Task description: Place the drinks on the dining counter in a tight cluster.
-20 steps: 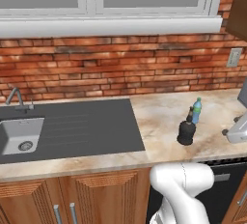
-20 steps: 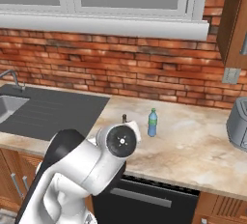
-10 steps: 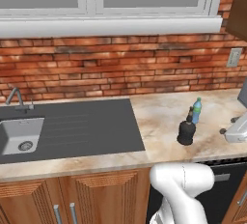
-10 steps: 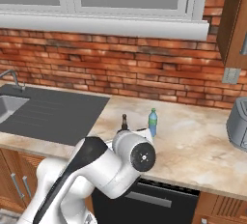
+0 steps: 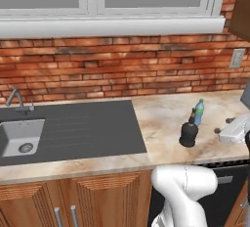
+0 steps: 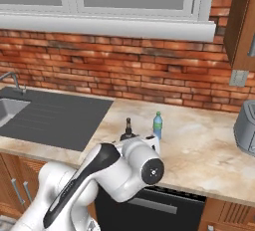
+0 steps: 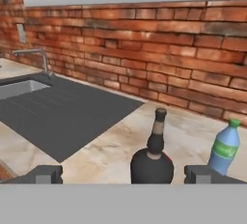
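Two drinks stand close together on a beige marble counter [image 5: 161, 118] under a brick wall. The squat black narrow-necked bottle [image 5: 188, 133] [image 7: 152, 160] is nearer the front edge, and the robot's elbow partly hides the black bottle [image 6: 128, 129] in the right base view. The small blue bottle [image 5: 198, 112] [image 6: 157, 124] [image 7: 224, 150] with a green cap stands just behind it. My gripper [image 5: 223, 125] [image 7: 128, 175] hovers low, right of the bottles. It is open wide, aimed at the black bottle, with nothing between its fingers. The dining counter is out of view.
A dark grey sink unit [image 5: 93, 128] with a light basin [image 5: 19, 138] and faucet [image 5: 17, 99] takes up the counter's left half. A grey appliance [image 6: 246, 128] sits at the far right. The brick wall [image 5: 122, 69] closes off the back.
The arm's elbow has swung right and forward in the right base view. The hand has come in a little from the right towards the bottles. Neither bottle has moved.
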